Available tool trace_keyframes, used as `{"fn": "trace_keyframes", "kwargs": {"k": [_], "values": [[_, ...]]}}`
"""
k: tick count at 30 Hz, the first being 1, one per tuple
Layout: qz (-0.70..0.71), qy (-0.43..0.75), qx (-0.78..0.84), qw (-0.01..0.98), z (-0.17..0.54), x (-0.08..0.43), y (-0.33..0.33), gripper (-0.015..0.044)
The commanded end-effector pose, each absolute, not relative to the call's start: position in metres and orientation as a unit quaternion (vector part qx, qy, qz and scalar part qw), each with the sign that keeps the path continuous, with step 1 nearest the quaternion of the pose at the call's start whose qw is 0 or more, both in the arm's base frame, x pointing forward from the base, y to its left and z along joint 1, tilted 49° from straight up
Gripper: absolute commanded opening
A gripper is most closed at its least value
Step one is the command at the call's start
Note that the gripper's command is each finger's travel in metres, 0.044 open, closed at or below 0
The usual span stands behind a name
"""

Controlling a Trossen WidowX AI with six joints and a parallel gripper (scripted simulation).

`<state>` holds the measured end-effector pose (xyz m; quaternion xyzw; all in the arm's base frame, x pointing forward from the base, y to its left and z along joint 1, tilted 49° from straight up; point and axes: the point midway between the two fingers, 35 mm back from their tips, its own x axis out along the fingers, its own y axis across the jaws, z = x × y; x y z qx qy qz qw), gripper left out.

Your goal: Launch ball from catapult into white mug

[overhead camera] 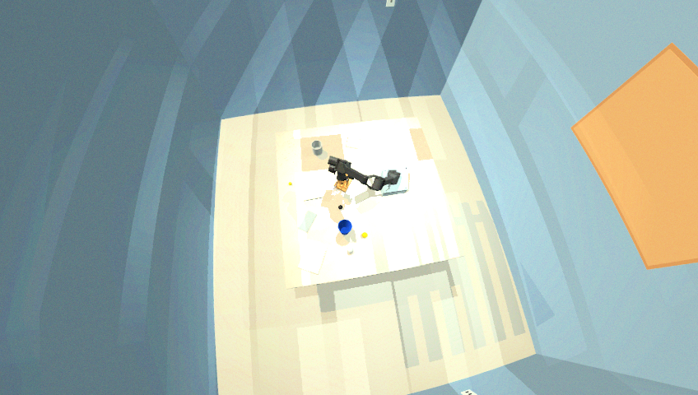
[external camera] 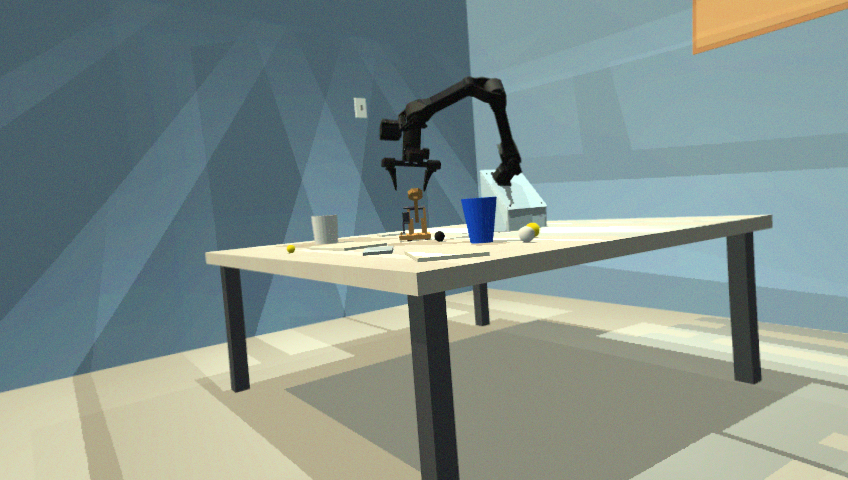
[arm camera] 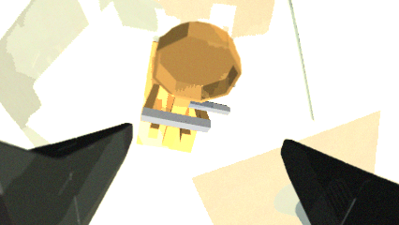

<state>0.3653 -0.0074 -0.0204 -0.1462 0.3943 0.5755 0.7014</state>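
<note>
A black jointed robot arm (overhead camera: 360,174) (external camera: 447,98) arches over a pale, square-cornered table (overhead camera: 401,234) (external camera: 595,240) with dark legs. Its black two-fingered gripper (overhead camera: 342,177) (external camera: 410,185) (arm camera: 207,136) points down just above a small orange-brown catapult (overhead camera: 342,184) (external camera: 414,236) (arm camera: 197,61), its fingers spread wide with nothing between them. The catapult stands upright, its faceted cup on top. A small black ball (overhead camera: 340,206) (external camera: 439,236) lies on the table near the catapult's base. Beyond it, a tapered blue cup (overhead camera: 344,226) (external camera: 479,220) stands upright, with a yellow ball (overhead camera: 364,235) (external camera: 533,228) and a white ball (overhead camera: 350,251) (external camera: 526,233) nearby. The white cylindrical mug (overhead camera: 317,147) (external camera: 324,229), looking greyish, stands upright apart from the catapult. A smaller yellow ball (overhead camera: 290,183) (external camera: 290,248) lies near the table's edge.
</note>
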Motion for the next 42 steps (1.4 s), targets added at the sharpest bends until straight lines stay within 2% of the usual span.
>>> {"fn": "trace_keyframes", "kwargs": {"k": [1,8,25,42], "values": [[0.585,0.422,-0.085,0.688,-0.033,0.349,0.000,0.0440],[0.587,0.430,-0.066,0.683,-0.037,0.344,0.002,0.0440],[0.587,0.430,-0.066,0.683,-0.037,0.344,0.002,0.0000],[0.586,0.431,-0.066,0.683,-0.040,0.348,0.011,0.0000]]}}
